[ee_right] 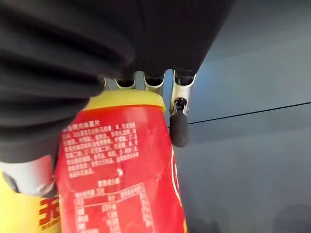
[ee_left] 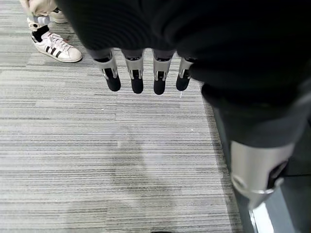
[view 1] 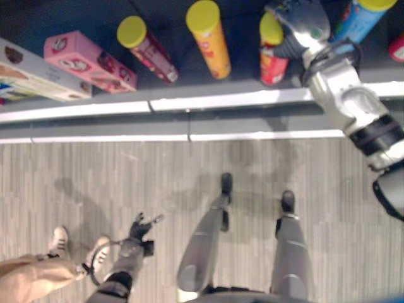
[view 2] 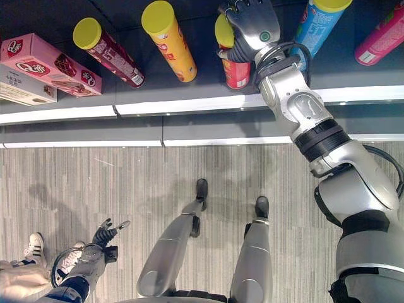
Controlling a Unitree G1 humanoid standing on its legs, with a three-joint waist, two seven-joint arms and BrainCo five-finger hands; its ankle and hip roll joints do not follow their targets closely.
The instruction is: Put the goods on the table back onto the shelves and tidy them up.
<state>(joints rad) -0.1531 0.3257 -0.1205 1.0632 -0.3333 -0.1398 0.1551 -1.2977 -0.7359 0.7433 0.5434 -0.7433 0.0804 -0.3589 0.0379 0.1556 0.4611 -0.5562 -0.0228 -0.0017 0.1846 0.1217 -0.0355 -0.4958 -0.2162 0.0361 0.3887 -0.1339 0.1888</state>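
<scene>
Fingers [ee_right: 179,127] of R hand [view 2: 252,25] wrap red can [ee_right: 116,170], grip mostly hidden; L hand [view 2: 104,238] relaxed.

Red can [ee_right: 121,170], yellow lid: dense block of small white print on side, plus part of a big red character on the orange tube beside it, cut off, not legible. Pink box [view 2: 50,63], orange tube [view 2: 170,44], blue tube [view 2: 319,25]: labels too small to read.

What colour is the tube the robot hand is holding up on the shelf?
The tube in the right robot hand is red with a yellow lid, clearest in the right wrist view.
</scene>
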